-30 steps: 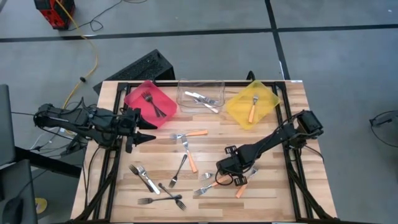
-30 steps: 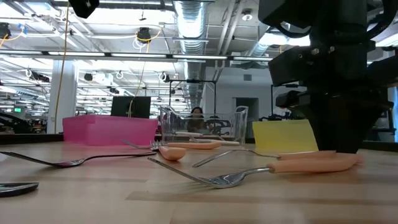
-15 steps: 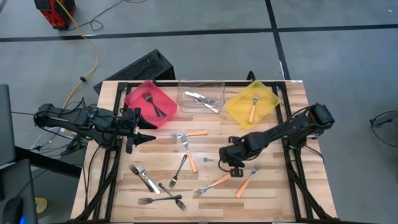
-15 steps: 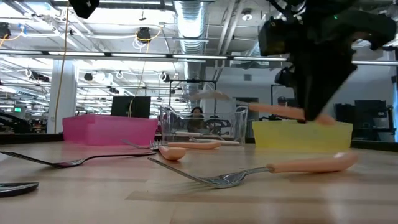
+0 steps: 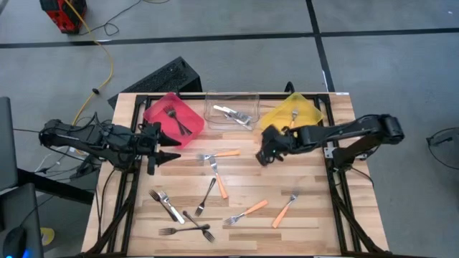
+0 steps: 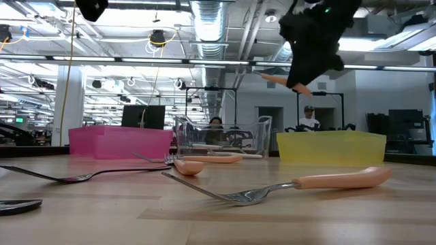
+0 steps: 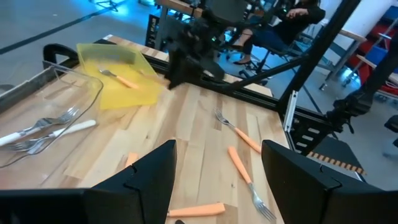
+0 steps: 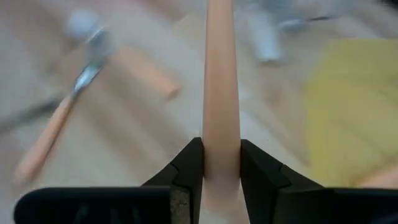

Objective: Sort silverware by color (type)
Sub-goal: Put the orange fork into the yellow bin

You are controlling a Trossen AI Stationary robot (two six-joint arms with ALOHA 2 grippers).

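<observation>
There are three square bins: one red, one clear and one yellow. There are six orange-handled forks: one between the right gripper's closed jaws and five away from them. Dark forks number about six and silver forks about three.

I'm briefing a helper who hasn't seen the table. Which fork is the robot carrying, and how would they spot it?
Find the yellow bin at the table's far right corner. Just beside it the right end effector hangs above the wood, shut on an orange-handled fork. Unlike the other forks, which lie on the table or in bins, this one is in the air.
</observation>
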